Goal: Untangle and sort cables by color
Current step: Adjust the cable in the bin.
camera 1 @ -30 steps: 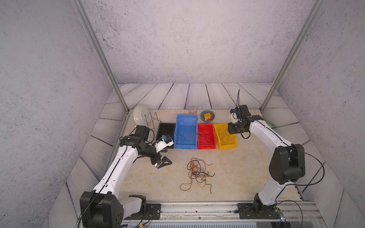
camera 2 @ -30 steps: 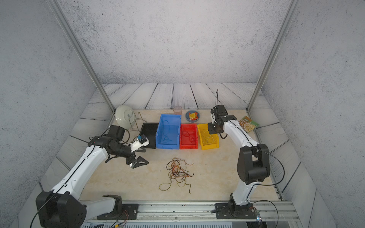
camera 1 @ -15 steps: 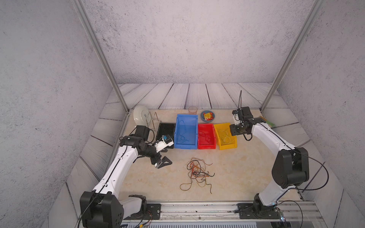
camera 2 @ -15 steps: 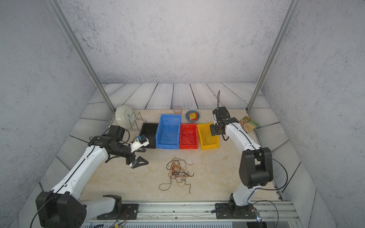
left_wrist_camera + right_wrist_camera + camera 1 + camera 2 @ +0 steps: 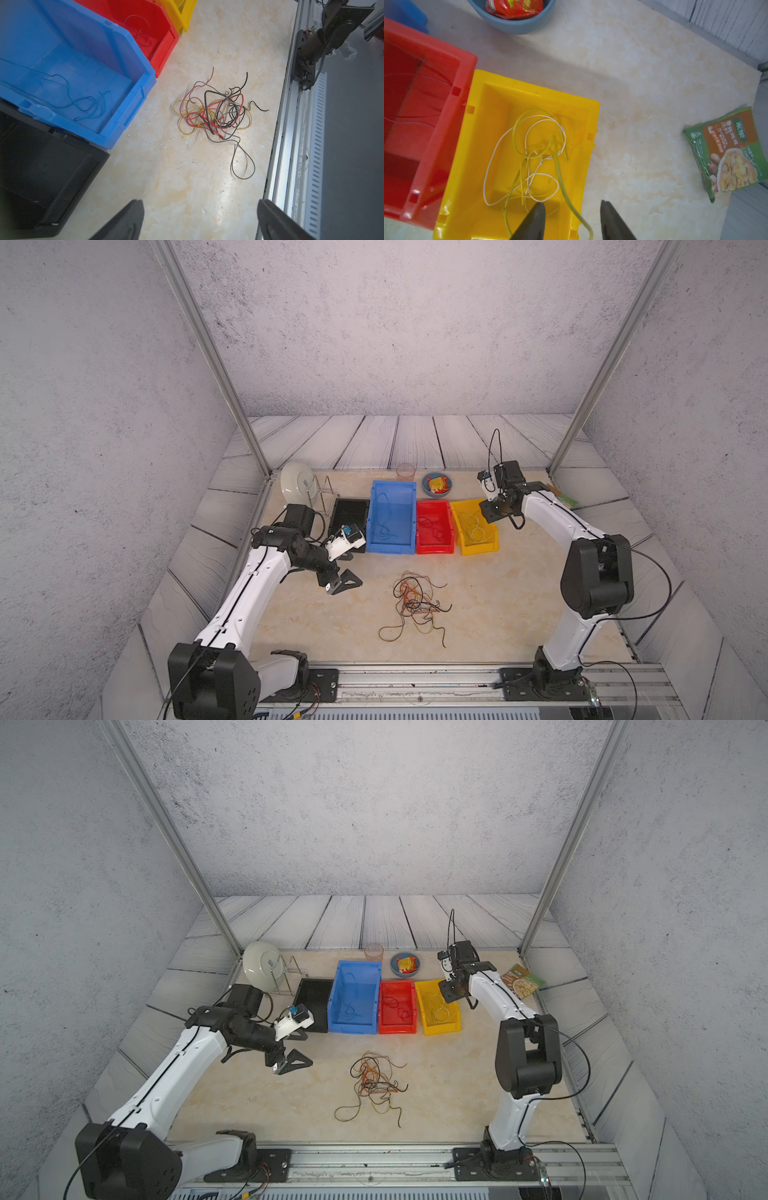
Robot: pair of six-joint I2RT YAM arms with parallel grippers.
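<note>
"Left wrist view first. State of the left pincer (image 5: 199, 207)?"

"Jaws wide apart, nothing between them. It hangs over bare bench (image 5: 166, 176), just in front of the black bin (image 5: 52, 166). The tangle lies ahead of it."

"Cables, left to right?"

"Blue bin (image 5: 390, 548): blue strands (image 5: 83, 104), and in a top view one runs along the bin's long axis, front to back. Red bin (image 5: 434, 548): a few red loops (image 5: 432, 529). In front of it on the bench sits the tangle (image 5: 415, 601) of red, yellow, black and grey-looking strands. The clump is roughly round with no clear axis. One long loop (image 5: 390, 632) trails toward the rail (image 5: 415, 680), and a black end (image 5: 446, 609) points right."

"Yellow bin (image 5: 456, 166)?"

"Yellow and white loops (image 5: 535, 155) are coiled on its floor. A yellow-green strand (image 5: 559, 172) rises from them, crosses the rim and runs up between the fingers of the right pincer (image 5: 572, 207). Those jaws stand apart, far wider than the strand. I cannot tell whether it touches either finger."

"Any writing?"

"The green packet (image 5: 726, 155), right of the bin, has a badge reading 家樂 and a '5' in the text beside it. The rest is too blurred. The sachets in the blue bowl (image 5: 512, 27) are unreadable."
</note>
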